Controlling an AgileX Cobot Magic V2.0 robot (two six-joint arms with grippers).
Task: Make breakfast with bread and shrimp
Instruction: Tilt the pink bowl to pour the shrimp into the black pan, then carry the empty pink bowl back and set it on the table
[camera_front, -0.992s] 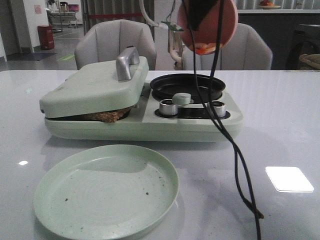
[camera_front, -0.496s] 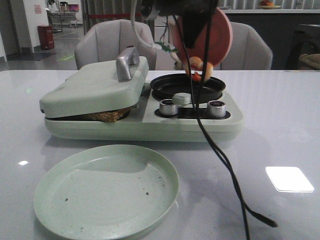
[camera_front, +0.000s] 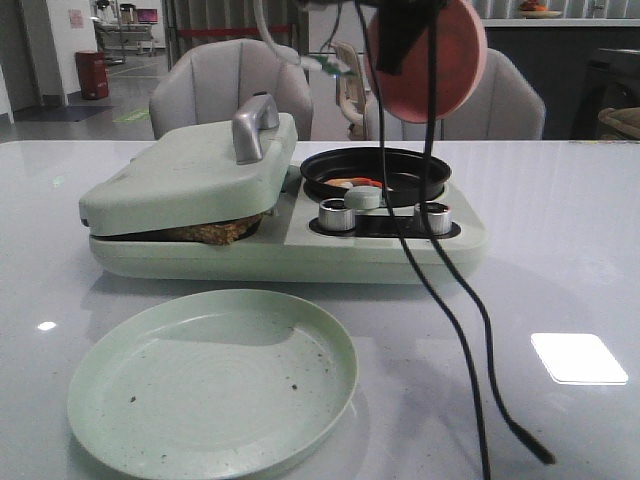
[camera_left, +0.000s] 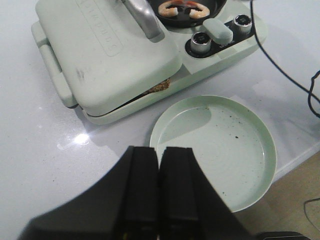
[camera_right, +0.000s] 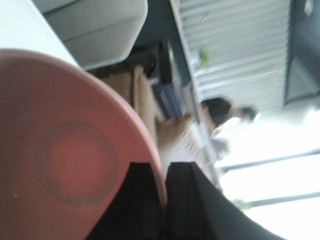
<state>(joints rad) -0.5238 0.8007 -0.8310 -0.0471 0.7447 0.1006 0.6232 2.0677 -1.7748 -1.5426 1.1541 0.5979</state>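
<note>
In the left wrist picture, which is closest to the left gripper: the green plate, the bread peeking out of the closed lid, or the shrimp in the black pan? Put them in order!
1. The green plate, right ahead of the left gripper.
2. The bread, poking out under the closed lid, beyond the plate.
3. The shrimp, in the black pan at the machine's far side.

Left gripper (camera_left: 159, 190) raised high, fingers (camera_left: 142, 185) pressed together (empty), right gripper (camera_right: 165, 200) raised high, fingers pinching a rim
</note>
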